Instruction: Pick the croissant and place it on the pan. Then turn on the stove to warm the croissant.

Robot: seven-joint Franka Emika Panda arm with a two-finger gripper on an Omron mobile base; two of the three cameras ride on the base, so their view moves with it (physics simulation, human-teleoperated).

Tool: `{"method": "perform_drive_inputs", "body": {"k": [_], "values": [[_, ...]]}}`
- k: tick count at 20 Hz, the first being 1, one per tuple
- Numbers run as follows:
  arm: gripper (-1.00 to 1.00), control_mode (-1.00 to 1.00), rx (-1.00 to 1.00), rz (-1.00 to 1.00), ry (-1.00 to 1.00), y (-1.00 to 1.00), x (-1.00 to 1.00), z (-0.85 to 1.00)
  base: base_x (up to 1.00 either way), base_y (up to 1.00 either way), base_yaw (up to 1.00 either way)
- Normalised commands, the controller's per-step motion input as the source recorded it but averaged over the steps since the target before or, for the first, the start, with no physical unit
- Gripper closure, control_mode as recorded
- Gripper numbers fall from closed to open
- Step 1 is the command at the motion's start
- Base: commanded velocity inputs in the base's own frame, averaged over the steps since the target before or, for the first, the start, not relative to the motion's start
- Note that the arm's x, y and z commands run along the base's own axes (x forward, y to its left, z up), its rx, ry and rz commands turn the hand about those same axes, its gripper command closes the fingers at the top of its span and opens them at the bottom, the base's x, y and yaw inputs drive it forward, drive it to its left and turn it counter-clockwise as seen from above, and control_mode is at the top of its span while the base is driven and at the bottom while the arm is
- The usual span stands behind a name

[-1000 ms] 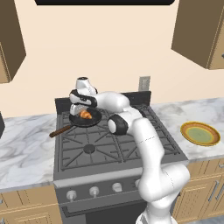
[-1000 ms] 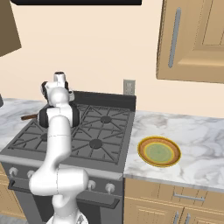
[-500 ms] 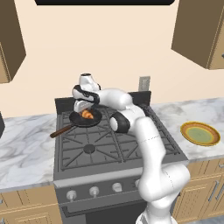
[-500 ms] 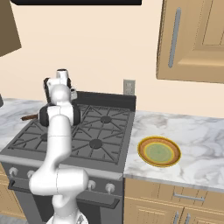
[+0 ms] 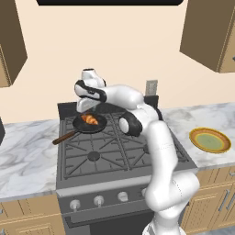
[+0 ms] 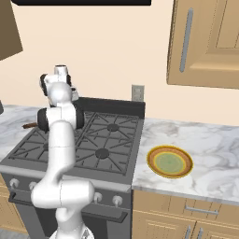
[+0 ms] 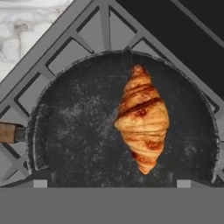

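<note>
The croissant (image 5: 91, 120) is lying inside the pan (image 5: 79, 127) in the left base view, directly beneath the hand (image 5: 85, 107), which is hovering over it with a clear gap between them. From here I cannot tell how far apart the fingers are standing. The pan is sitting on the stove (image 5: 137, 160) at its rear burner, its handle trailing away from the hand toward the marble tabletop (image 5: 23, 156). The silver knobs (image 5: 98, 200) are lining the stove front, well apart from the hand.

In the right base view the arm is hiding the hand, and a green plate (image 6: 170, 162) is resting on the tabletop (image 6: 210, 154) well off to the side.

In the hand view the croissant (image 7: 143, 118) is lying free below, near the middle of the pan (image 7: 78, 127), nothing gripping it.

Placement looks done; the knob remains. The risk is the long swing down: a low sweep could be clipping the pan handle and sliding the pan off its burner, or the hand could be turning a knob that feeds another burner.
</note>
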Motion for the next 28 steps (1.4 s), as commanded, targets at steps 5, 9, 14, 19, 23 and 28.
{"method": "perform_drive_inputs", "body": {"k": [5,9,14,19,23,28], "values": [[-1.0,-1.0,0.0,0.0,-0.12,-0.36,-0.99,0.01,0.0,0.0,0.0],[-1.0,-1.0,0.03,0.0,-0.15,-0.62,-0.96,0.0,0.0,0.0,0.0],[-1.0,-1.0,0.12,0.0,-0.18,-0.68,-0.87,0.11,0.0,0.0,0.0],[-1.0,-1.0,0.17,0.0,-0.18,-0.36,-0.65,0.54,0.0,0.0,0.0],[-1.0,-1.0,0.14,0.0,-0.12,-0.13,-0.63,0.65,0.0,0.0,0.0],[-1.0,-1.0,0.03,0.0,-0.04,-0.01,-0.6,0.65,0.0,0.0,0.0]]}}
